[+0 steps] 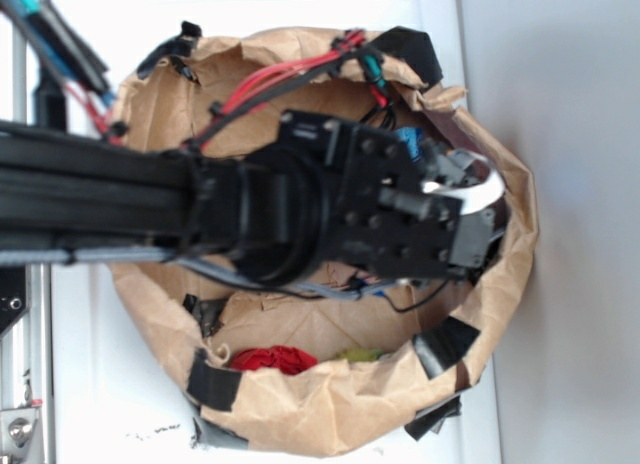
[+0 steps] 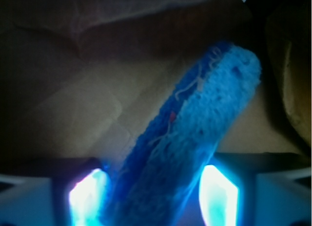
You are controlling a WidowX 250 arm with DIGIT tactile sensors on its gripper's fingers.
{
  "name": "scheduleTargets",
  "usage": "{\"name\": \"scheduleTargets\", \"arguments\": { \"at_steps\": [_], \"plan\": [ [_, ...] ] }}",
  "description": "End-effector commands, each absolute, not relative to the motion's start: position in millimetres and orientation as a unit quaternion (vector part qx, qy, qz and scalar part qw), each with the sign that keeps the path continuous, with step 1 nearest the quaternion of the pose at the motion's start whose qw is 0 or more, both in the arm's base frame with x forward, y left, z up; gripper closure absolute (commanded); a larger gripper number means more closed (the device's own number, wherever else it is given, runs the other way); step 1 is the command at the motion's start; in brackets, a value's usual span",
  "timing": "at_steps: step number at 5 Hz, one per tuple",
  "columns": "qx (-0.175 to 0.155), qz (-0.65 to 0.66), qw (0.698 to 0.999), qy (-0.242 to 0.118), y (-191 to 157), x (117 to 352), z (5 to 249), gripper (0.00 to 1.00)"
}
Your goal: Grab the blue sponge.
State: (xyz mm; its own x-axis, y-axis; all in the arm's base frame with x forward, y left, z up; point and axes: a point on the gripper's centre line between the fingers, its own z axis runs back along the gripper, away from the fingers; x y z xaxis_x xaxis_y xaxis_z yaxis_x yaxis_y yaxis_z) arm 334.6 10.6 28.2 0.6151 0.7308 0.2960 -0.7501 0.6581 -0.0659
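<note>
Grasp step in hand: the black end effector (image 1: 470, 209) is lowered inside the crumpled brown paper bag (image 1: 300, 404), near the bag's right-hand rim in the exterior view. The bag sits on a white tabletop (image 1: 90, 384).

In the wrist view the bright blue porous sponge slab with a lighter blue face (image 2: 195, 133) is seen between the two fingers (image 2: 85, 197) (both glowing blue-white from glare). Whether the pads are actually touching the sponge cannot be told: a dark gap seems to remain on the right side, and the left edge is washed out. The jaws are judged partly open, straddling the sponge, not confirmed clamped.

Sponge location: on or just above the bag's paper floor, under the end effector; in the exterior view it is mostly hidden by the arm, with a bit of blue showing beside the gripper's upper edge.

Orientation: the long axis runs diagonally in the wrist view, from lower left between the fingers to upper right, where the rounded far end points at the bag wall. The slab appears to stand on its narrow edge, darker side to the left.

Next move, as judged: the jaws are to be closed fully across the narrow thickness, then a straight lift clear of the bag rim. Soft foam will compress, so a firm squeeze is needed.
</note>
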Motion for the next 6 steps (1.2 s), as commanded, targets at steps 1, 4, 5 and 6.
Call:
{"name": "scheduleTargets", "arguments": {
  "at_steps": [1, 4, 5, 6],
  "plan": [
    [0.024, 0.39, 0.902, -0.184, 8, 326, 54, 1.0],
    [-0.071, 0.275, 0.956, -0.075, 16, 245, 159, 1.0],
    [-0.049, 0.229, 0.971, -0.05, 11, 241, 172, 1.0],
    [-0.032, 0.188, 0.981, -0.031, 11, 242, 168, 1.0]
  ]
}}
